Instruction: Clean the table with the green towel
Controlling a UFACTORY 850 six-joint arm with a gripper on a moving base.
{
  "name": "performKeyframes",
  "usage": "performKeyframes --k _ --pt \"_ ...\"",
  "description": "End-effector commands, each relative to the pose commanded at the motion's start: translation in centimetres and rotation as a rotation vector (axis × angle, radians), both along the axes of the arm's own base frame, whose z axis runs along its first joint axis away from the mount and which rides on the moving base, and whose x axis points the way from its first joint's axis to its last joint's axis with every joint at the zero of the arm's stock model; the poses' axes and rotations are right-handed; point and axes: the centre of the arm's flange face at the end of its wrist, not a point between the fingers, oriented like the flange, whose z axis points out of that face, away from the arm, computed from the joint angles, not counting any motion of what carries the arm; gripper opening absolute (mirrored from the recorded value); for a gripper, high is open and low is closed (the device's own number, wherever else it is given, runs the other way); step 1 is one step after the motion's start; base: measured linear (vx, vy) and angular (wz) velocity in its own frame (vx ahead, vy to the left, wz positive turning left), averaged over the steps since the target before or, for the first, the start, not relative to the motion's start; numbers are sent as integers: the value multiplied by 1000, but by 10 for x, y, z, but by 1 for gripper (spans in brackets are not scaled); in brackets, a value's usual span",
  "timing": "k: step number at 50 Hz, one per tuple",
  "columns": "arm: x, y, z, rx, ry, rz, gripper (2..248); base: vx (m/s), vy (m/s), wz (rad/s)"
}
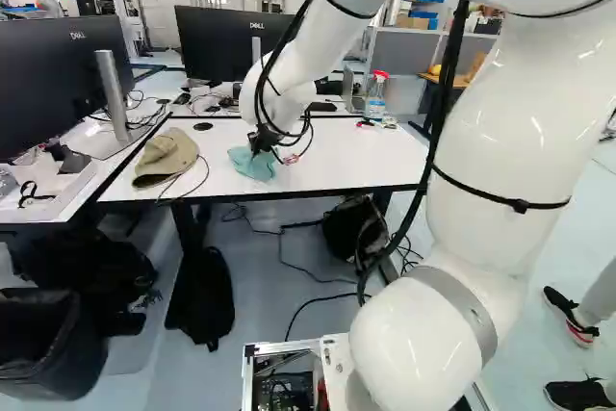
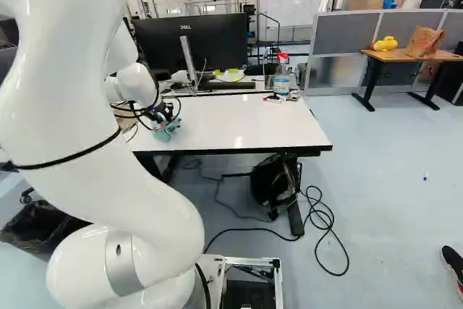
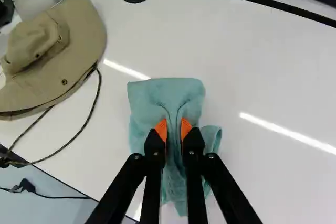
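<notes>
White-topped desk (image 1: 351,156), left base view, bears the green towel (image 1: 252,165) beside a hat (image 1: 166,156). Right base view: a bottle (image 2: 281,81) stands beyond. Wrist view: fingers (image 3: 154,145) pinch the towel's central fold, likely light, limp, best held there.

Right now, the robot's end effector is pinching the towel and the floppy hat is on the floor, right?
Not quite: the floppy hat is on the table, not the floor, as the left base view shows. The end effector is indeed pinching the towel.
</notes>
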Motion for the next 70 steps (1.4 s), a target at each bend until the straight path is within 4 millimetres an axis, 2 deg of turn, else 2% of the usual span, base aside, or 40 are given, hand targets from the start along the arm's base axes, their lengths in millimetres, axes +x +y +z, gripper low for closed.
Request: performKeyframes --k 9,57,70 --pt "3 1 -11 -9 20 0 50 0 0 0" --pt "-3 -1 -16 -44 101 0 50 0 0 0" --pt "-18 -15 -16 -46 107 -13 50 0 0 0"
